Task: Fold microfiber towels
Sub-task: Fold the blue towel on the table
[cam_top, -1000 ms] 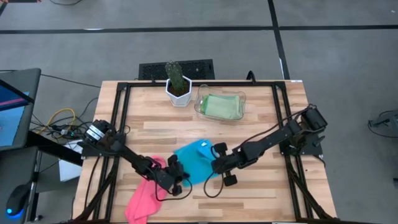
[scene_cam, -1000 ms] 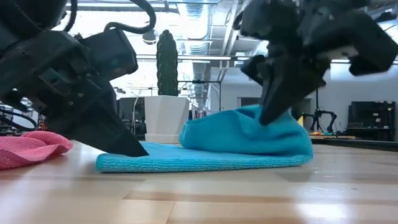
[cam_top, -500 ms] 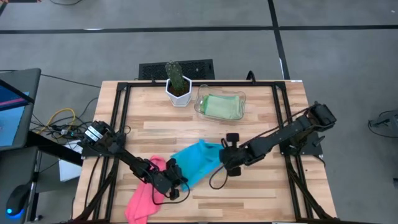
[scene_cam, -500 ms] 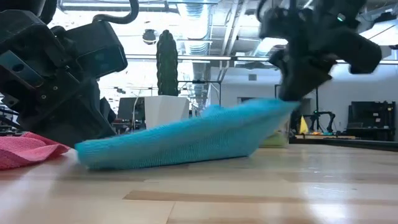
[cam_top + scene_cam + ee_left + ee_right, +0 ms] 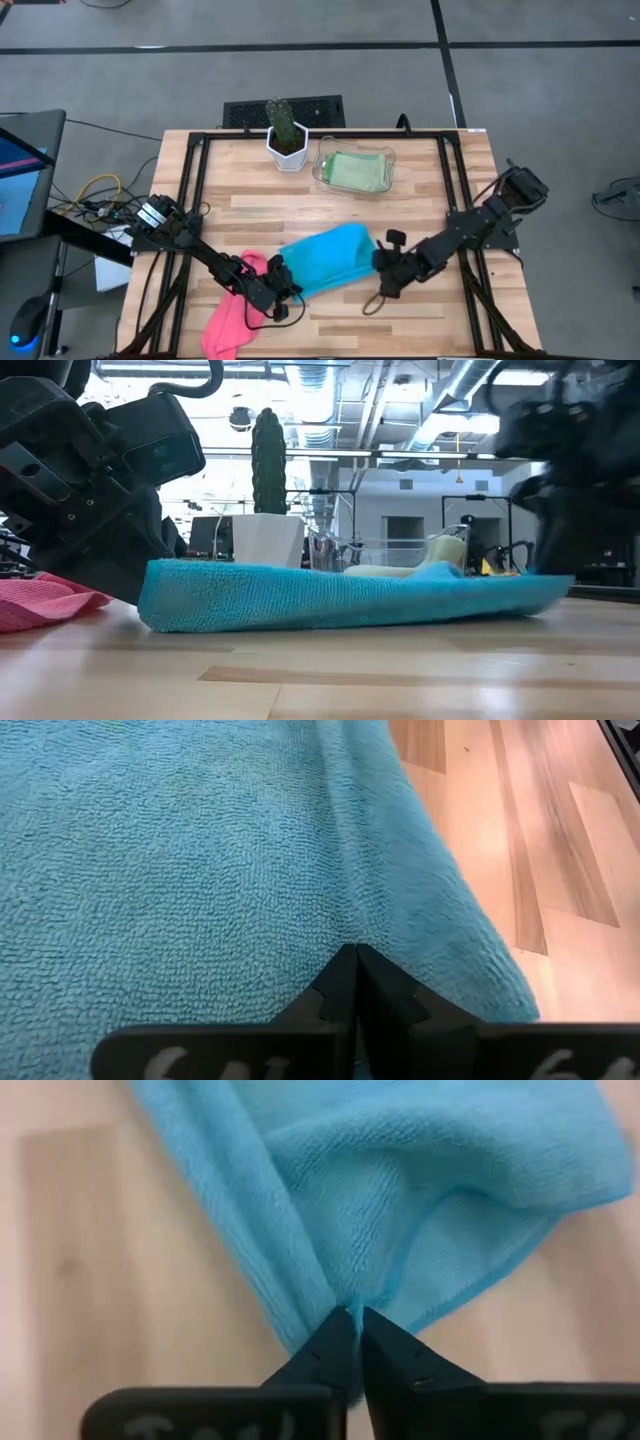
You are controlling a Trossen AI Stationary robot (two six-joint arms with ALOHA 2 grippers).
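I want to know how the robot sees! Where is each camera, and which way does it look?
High view: above the table, looking down; both arms show.
Low view: at tabletop height, looking level across; the arms loom dark.
Left wrist view: on the left arm; left gripper pinches the blue towel.
Right wrist view: on the right arm; right gripper at the towel's edge.
All four share that towel.

place: lab | evidence: exposed ceiling ducts (image 5: 400, 400), equipment stands (image 5: 465, 525)

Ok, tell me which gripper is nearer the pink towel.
Left. The left gripper sits right beside the pink towel, pinching the blue towel's near edge. The right gripper is at the blue towel's far end, a full towel away.
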